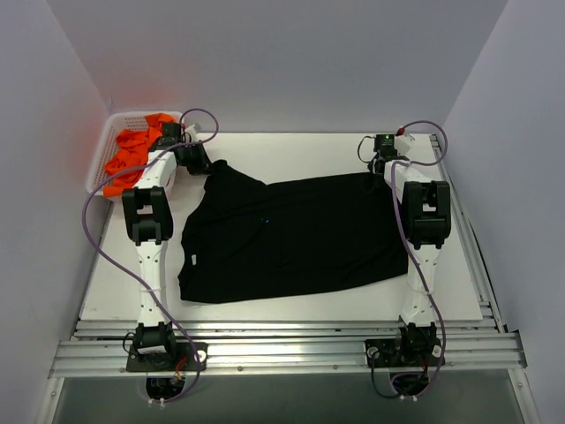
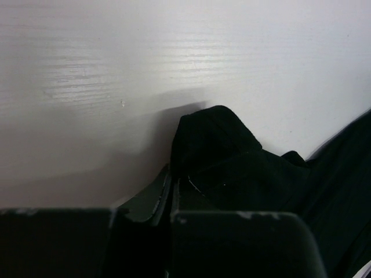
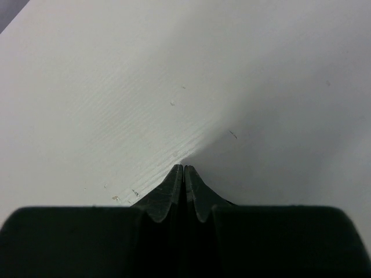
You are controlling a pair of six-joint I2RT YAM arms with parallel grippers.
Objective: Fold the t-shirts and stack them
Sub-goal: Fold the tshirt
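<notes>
At the far-left corner of the table (image 1: 300,148) I see a white basket (image 1: 97,163) heaped with orange t-shirts (image 1: 132,157). The black t-shirt (image 1: 291,234) lies spread and rumpled mid-table. My left claw (image 2: 173,184) pinches its bunched far-left edge. My right claw (image 3: 184,169) is pressed closed, with no cloth showing between its tips.

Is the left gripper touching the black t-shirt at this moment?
Touching. In the left wrist view, the fingers of the left gripper are shut on a raised fold of the black t-shirt.
</notes>
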